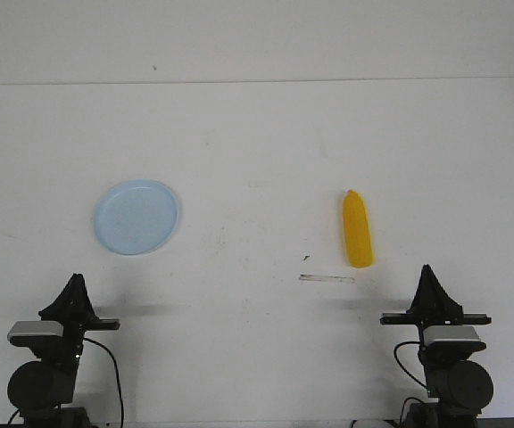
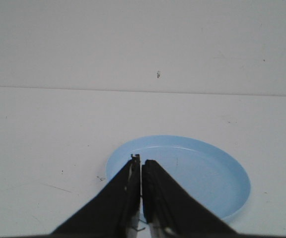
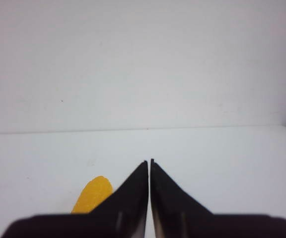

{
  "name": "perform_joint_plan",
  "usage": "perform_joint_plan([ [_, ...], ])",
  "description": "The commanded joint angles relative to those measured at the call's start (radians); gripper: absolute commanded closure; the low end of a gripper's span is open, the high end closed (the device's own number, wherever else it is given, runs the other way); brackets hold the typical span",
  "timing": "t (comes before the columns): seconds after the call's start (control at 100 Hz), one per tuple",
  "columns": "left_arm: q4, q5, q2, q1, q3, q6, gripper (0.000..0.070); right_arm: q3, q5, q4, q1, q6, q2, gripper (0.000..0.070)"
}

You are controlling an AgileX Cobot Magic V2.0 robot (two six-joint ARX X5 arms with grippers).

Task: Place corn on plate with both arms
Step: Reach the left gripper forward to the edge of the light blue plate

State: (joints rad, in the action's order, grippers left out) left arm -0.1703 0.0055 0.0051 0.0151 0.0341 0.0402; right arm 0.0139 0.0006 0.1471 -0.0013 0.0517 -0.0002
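Black hands (image 1: pixel 76 278) (image 1: pixel 426 269) both closed, holding nothing.

No readable text, labels, brands or numbers anywhere: table (image 1: pixel 257 134), plate (image 1: pixel 136 217), corn (image 1: pixel 357 230) and both arm bases are unmarked.

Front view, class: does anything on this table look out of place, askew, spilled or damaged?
Nothing is spilled or broken. The corn lies whole on the table's right side, the plate sits flat and empty on the left. The only oddity is a thin pale strip with a small dark speck just in front of the corn; what it is cannot be told.
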Motion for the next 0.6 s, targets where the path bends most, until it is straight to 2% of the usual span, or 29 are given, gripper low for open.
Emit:
perform_joint_plan([
  [0.0, -0.011, 0.002, -0.002, 0.0, -0.013, -0.002, 0.0698, -0.001, 0.0, 0.01, 0.0, -0.001, 0.002, 0.0694],
  [0.59, -0.015, -0.034, -0.001, 0.0, 0.022, 0.009, 0.0698, -0.001, 0.0, 0.01, 0.0, -0.001, 0.002, 0.0694],
])
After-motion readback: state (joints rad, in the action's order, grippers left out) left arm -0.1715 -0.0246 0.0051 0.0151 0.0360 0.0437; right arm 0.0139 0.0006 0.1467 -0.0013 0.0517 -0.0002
